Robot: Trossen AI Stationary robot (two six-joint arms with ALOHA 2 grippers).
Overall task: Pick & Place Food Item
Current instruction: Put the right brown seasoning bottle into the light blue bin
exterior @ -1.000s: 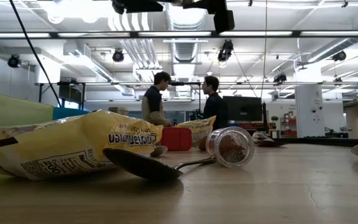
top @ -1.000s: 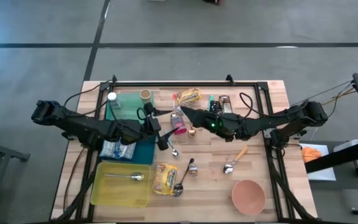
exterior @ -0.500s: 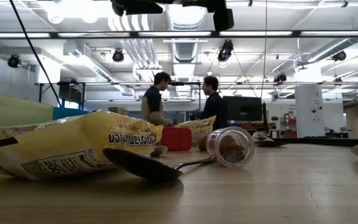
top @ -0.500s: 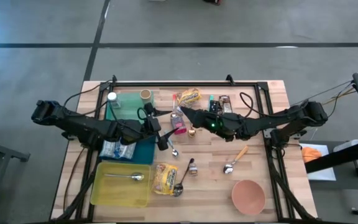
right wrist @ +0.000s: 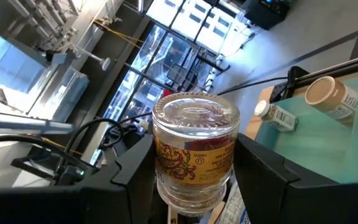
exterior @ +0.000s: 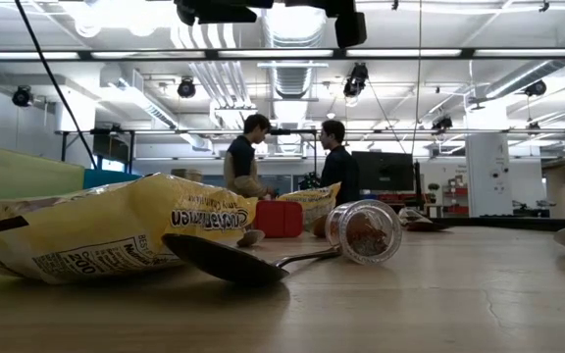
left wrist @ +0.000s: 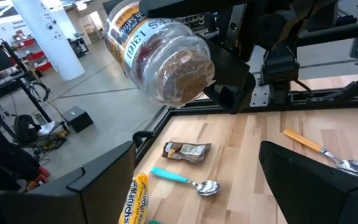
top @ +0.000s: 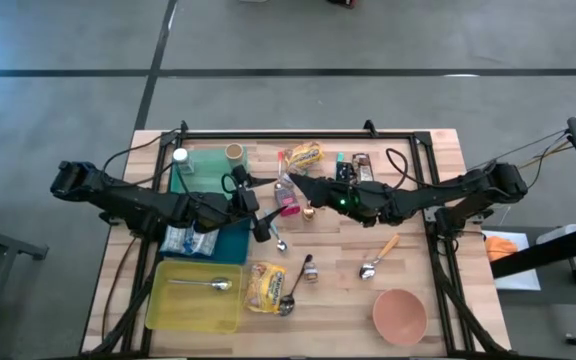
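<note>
High view, wooden table (top: 418, 250), right pincer (top: 290, 182) clamped on jar (top: 284, 186), left pincer (top: 251, 205) apart.

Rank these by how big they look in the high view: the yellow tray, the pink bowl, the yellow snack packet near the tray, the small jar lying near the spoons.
1. yellow tray
2. pink bowl
3. yellow snack packet
4. small jar

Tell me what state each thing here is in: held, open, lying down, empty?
right gripper: shut on the clear jar.
clear jar: held off the table, tilted.
left gripper: open, empty.
small spice jar: lying on its side on the table.
pink bowl: upright, empty.
yellow tray: holds one spoon.
</note>
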